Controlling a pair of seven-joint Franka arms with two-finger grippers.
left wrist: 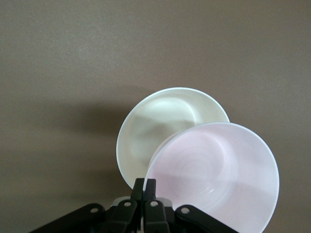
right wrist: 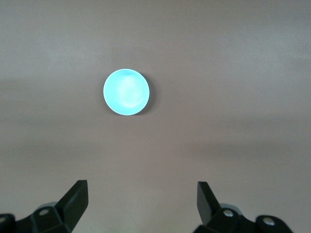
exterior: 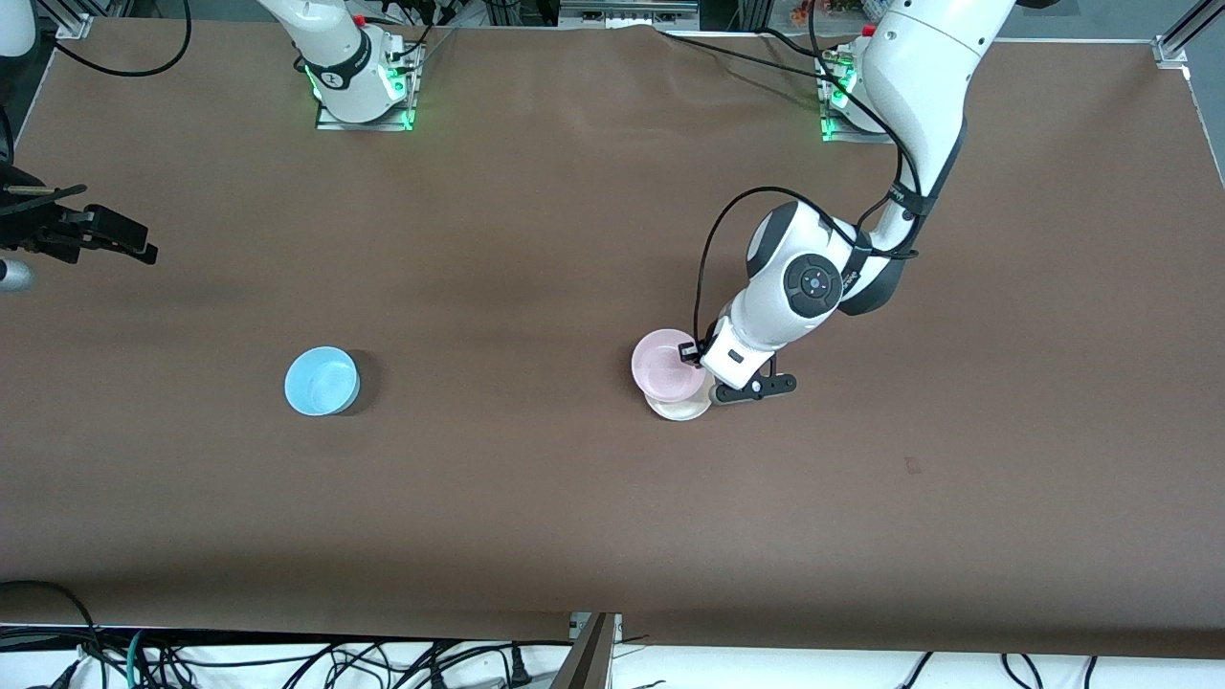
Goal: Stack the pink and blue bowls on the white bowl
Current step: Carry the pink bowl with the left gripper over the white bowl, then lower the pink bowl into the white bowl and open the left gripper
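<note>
Pink bowl (exterior: 667,365), pinched at its rim by the left gripper (left wrist: 144,187), hangs partly over the white bowl (left wrist: 160,127). Right gripper (right wrist: 142,196) waits spread wide over the table (exterior: 536,239), the blue bowl (exterior: 322,381) untouched.

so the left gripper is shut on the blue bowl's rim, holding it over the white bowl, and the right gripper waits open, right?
Not quite: the left gripper is shut on the pink bowl, not the blue one, as the left wrist view shows. It does hold it over the white bowl. The blue bowl sits alone toward the right arm's end of the table; the right gripper waits open.
</note>
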